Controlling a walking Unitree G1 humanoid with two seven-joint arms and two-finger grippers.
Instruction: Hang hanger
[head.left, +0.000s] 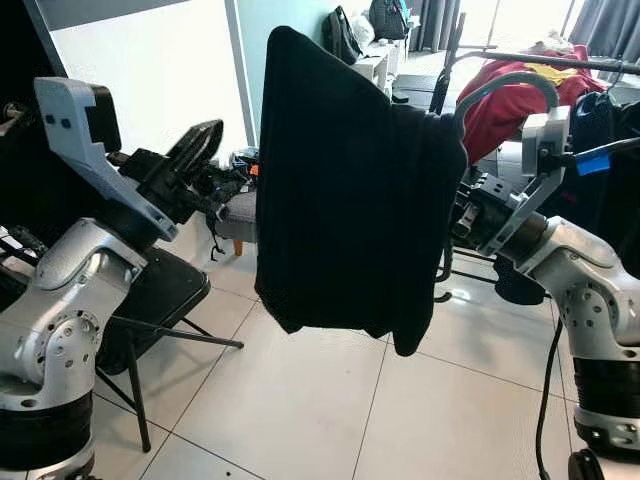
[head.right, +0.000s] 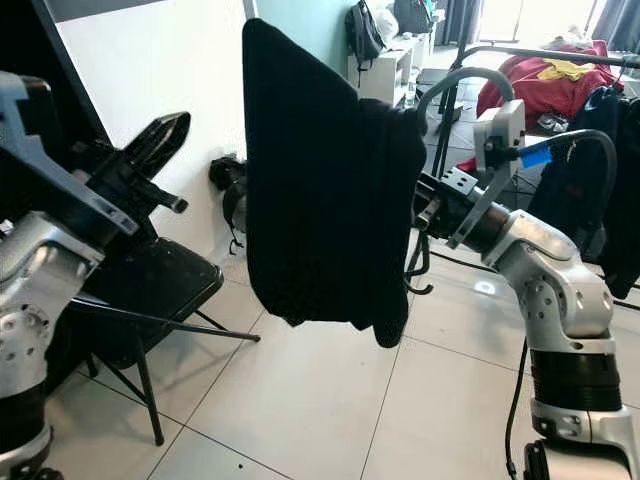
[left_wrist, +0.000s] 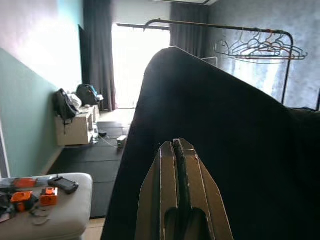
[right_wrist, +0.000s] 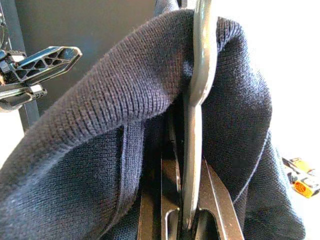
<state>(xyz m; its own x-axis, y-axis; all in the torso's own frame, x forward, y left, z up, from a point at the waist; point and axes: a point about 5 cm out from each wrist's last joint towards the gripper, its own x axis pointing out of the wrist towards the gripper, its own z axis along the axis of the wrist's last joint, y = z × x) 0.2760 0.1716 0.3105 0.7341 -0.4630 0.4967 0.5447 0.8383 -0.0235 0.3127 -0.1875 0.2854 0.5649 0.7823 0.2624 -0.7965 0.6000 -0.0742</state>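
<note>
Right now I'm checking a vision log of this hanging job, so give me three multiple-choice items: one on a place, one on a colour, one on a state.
1. Where is the clothes rack?
A. behind the garment
B. lying on the floor
C. folded on the chair

2. What colour is the garment on the hanger?
A. white
B. black
C. yellow

3. How is the left claw?
A. gripping the garment
B. open wide
C. shut, holding nothing

Answers: 1 A, it stands beyond the cloth in the left wrist view. 2 B, the cloth is dark throughout. 3 C, its fingers meet, clear of the fabric.
</note>
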